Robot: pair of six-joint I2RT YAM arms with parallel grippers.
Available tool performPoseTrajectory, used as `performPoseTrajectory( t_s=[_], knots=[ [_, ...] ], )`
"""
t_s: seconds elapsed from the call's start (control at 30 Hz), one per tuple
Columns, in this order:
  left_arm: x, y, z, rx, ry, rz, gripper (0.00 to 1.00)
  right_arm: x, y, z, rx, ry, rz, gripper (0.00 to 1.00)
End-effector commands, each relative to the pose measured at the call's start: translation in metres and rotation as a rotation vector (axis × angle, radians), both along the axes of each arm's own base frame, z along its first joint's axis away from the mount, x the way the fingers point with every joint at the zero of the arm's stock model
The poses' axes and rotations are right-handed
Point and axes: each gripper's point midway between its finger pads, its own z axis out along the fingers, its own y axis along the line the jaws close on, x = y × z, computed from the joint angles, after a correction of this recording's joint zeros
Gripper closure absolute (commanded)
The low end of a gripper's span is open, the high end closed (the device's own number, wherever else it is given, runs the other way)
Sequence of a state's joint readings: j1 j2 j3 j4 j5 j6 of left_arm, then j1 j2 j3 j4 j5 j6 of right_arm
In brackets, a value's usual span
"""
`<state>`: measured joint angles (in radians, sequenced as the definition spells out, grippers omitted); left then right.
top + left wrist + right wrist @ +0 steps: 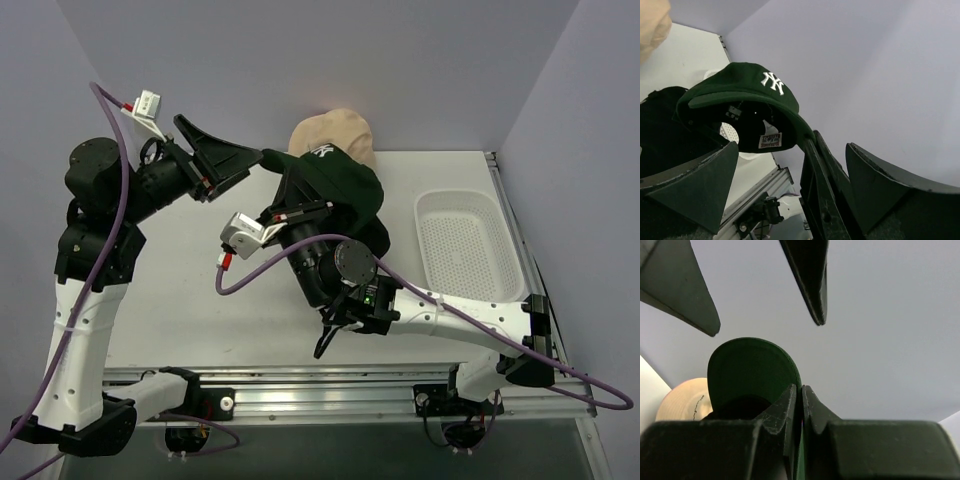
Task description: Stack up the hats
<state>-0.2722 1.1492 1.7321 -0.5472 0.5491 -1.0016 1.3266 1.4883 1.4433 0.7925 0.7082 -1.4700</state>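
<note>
left gripper (255, 163): fingers wide, nothing in them | right gripper (799, 390): pinching the dark green baseball cap (747, 92) by its edge | tan hat (340, 128): half hidden behind cap

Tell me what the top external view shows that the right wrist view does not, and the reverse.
Only top external: the white tray and the white logo on the dark green cap. Only right wrist: the right gripper shut on the cap's edge. Both: that cap, the tan hat and the open left gripper.
</note>
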Motion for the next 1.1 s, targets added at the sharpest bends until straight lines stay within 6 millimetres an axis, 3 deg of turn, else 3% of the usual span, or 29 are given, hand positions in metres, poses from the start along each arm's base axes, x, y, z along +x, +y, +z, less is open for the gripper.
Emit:
performPoseTrajectory(
  t_s=[0.0,0.2,0.3,0.43,0.47,0.63,0.73,0.93,0.97,1.03,1.07],
  knots=[
    [-0.006,-0.005,0.013,-0.092,-0.009,-0.051,0.03,-0.013,-0.012,0.023,0.059,-0.054,-0.014,1.00],
    [0.002,-0.012,-0.008,-0.104,0.044,-0.079,0.03,-0.017,0.006,0.013,0.023,-0.061,-0.015,1.00],
    [0.004,-0.016,-0.015,-0.118,0.049,-0.111,0.12,-0.019,0.019,0.009,-0.006,-0.068,-0.012,1.00],
    [0.003,-0.020,-0.010,-0.144,0.015,-0.148,0.37,-0.021,0.037,-0.006,-0.066,-0.063,-0.003,1.00],
    [0.003,-0.020,-0.009,-0.140,0.009,-0.152,0.50,-0.021,0.038,-0.009,-0.069,-0.058,-0.003,1.00],
    [0.002,-0.022,-0.007,-0.135,-0.018,-0.183,0.94,-0.021,0.036,-0.019,-0.049,-0.022,0.012,1.00],
    [-0.002,-0.023,0.002,-0.162,-0.062,-0.202,0.98,-0.021,0.032,-0.024,-0.008,0.025,0.031,0.90],
    [-0.007,-0.023,0.020,-0.200,-0.149,-0.233,0.98,-0.026,0.017,-0.038,0.164,0.216,0.123,0.56],
    [-0.006,-0.022,0.022,-0.194,-0.168,-0.227,0.98,-0.028,0.012,-0.043,0.160,0.256,0.144,0.45],
    [-0.006,-0.023,0.024,-0.185,-0.193,-0.230,0.97,-0.037,0.018,-0.059,0.222,0.364,0.237,0.40],
    [-0.004,-0.023,0.022,-0.178,-0.196,-0.232,0.98,-0.042,0.010,-0.054,0.270,0.393,0.278,0.39]
  ],
)
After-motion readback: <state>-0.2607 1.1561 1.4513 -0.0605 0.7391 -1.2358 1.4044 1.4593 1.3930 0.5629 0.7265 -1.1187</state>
